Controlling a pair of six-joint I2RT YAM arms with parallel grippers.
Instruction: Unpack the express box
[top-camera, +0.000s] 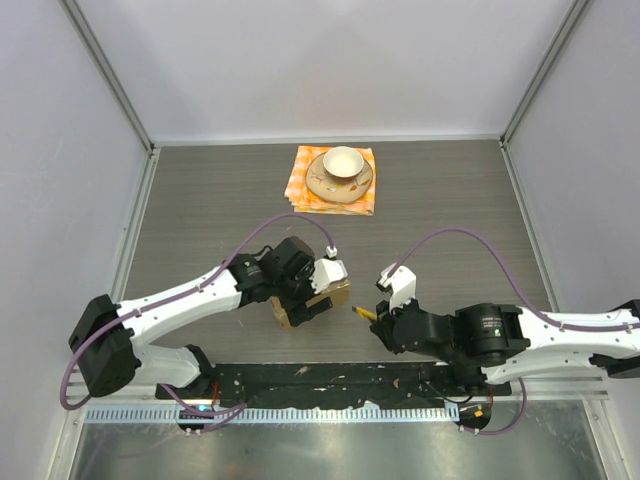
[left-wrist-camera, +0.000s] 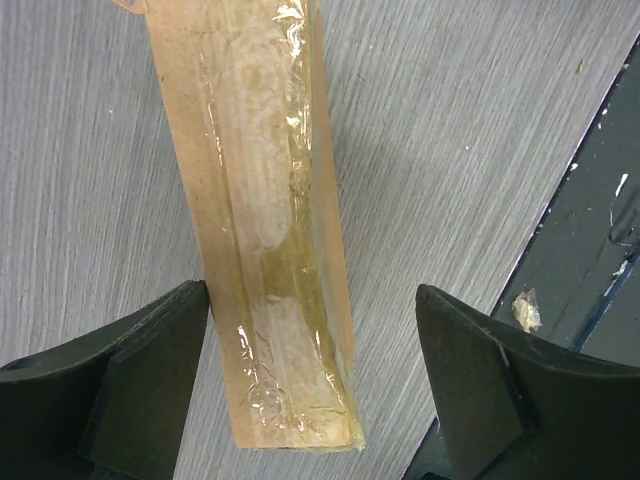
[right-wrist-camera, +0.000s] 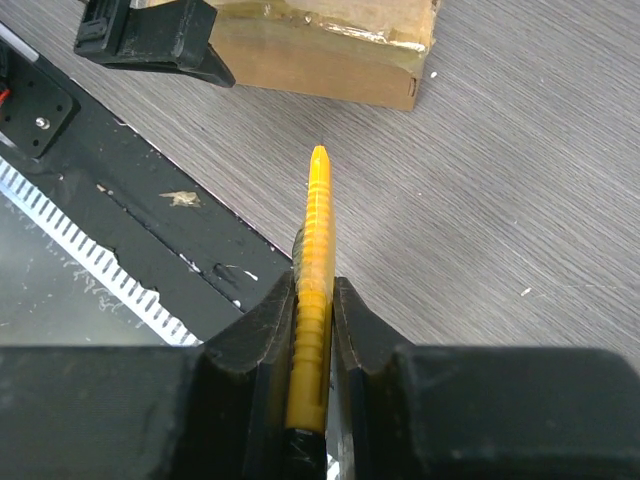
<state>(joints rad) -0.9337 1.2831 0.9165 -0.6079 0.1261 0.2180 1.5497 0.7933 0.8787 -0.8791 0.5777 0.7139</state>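
One yellow tool (right-wrist-camera: 316, 220) in right hand (right-wrist-camera: 312, 325); left hand (left-wrist-camera: 312, 375) straddles express box (left-wrist-camera: 255, 200).

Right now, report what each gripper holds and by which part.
Right gripper: the yellow tool, clamped by its rear half, tip free. Left gripper: nothing; its jaws stand open around the end of the box.
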